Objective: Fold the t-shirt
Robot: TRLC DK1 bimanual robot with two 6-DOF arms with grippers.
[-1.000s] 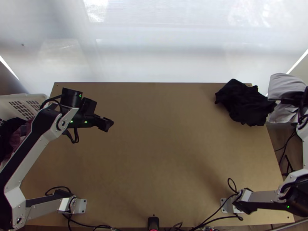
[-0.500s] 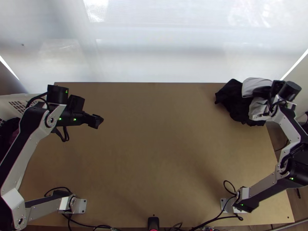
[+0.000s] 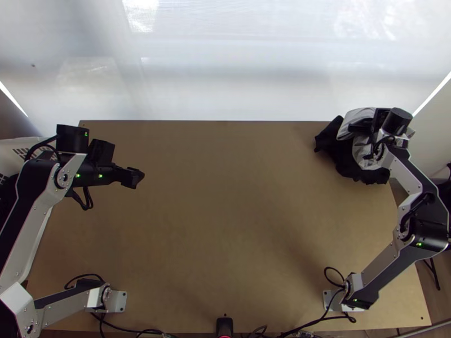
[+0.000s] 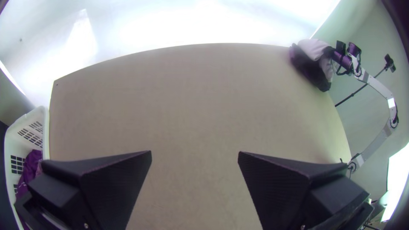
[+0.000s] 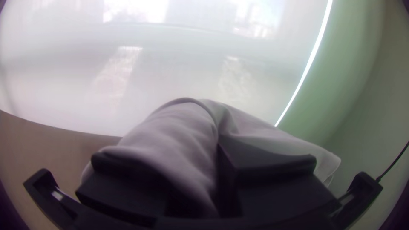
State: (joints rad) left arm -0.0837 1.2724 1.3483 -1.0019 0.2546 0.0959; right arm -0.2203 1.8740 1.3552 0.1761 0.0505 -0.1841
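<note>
Two arms (image 3: 379, 269), two pincers (image 3: 137, 178), one table (image 3: 225, 197), one basket (image 4: 26, 122) and seemingly at least three cloths (image 5: 179, 130).

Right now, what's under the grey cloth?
Black cloth pokes out from under the grey cloth. The rest down there is covered, so I can't tell if anything else is hiding.

The table (image 3: 225, 197) is wood, matt and smooth. The grey cloth (image 5: 179, 140) looks soft and matt; the black cloth (image 3: 342, 158) is dull. The basket (image 4: 17, 133) is smooth plastic, the arm links (image 3: 403, 176) satin metal. The left gripper's (image 3: 135, 177) fingers (image 4: 117, 183) look matt, finely ribbed.
</note>
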